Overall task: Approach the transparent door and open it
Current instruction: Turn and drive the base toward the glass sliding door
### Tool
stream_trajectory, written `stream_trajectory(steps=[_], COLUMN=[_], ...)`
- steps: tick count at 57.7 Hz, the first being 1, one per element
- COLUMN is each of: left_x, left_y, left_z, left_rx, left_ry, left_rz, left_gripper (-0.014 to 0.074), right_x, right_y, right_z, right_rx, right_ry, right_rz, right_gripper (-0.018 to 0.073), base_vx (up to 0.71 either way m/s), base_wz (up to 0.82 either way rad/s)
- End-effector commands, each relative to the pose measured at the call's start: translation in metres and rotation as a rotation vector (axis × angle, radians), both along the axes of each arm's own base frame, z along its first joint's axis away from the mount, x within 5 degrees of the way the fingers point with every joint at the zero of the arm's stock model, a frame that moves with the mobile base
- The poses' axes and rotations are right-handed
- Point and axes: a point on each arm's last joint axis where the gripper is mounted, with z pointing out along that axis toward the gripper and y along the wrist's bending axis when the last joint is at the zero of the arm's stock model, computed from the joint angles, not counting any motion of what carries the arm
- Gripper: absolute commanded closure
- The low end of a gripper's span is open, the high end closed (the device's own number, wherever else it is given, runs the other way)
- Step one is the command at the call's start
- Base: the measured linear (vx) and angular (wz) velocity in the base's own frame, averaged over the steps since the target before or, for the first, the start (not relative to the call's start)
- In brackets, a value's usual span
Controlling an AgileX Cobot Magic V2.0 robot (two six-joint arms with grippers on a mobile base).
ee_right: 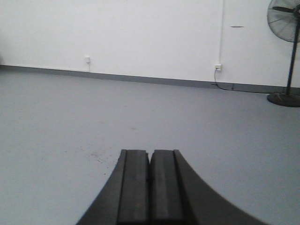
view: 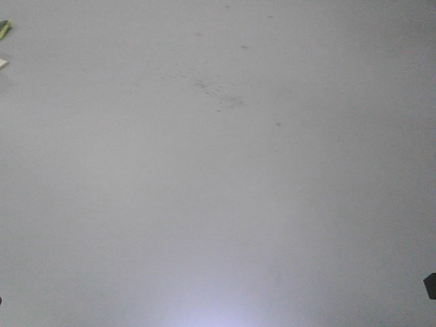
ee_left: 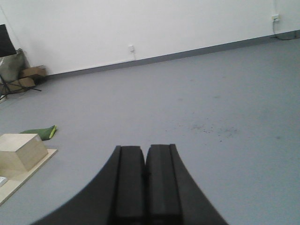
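Grey floor (view: 218, 204) only, no door seen; L gripper (ee_left: 145, 180) + R gripper (ee_right: 150, 185) pinched together, empty. Approach + opening both left.

A: Where does the front camera face?
B: Steeply down at the grey floor (view: 218, 204), fairly near.
A: And the wrist cameras?
B: Each looks low over its own fingers, the left gripper (ee_left: 145, 150) and the right gripper (ee_right: 150, 153), toward a white wall (ee_left: 140, 23). All three share the speckled patch (view: 214, 92).

grey floor (view: 218, 204), wooden box (ee_left: 18, 151), green cloth (ee_left: 41, 133), standing fan (ee_right: 287, 28)
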Motion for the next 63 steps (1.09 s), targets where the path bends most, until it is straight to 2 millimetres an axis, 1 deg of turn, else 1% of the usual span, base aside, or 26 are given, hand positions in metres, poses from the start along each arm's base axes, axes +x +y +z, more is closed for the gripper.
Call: stream_trajectory(steps=[1, 63], left_x=[0.0007, 0.0007], left_y=[-0.0009, -0.0009], left_z=[0.0018, 0.0018], left_rx=[-0.004, -0.004], left_ry=[-0.06, -0.06], left_rz=[-0.011, -0.011], left_gripper=[0.0602, 0.0602], right_x=[-0.0012, -0.0012], right_y=[0.0003, 0.0003], right_z=[0.0067, 0.0067], right_rx=[-0.02, -0.02], right_ry=[-0.092, -0.092], right_rz=[0.002, 0.002], right_gripper=[0.0568, 0.0568], base_vx=[0.49, 0.53], base_wz=[0.41, 0.5])
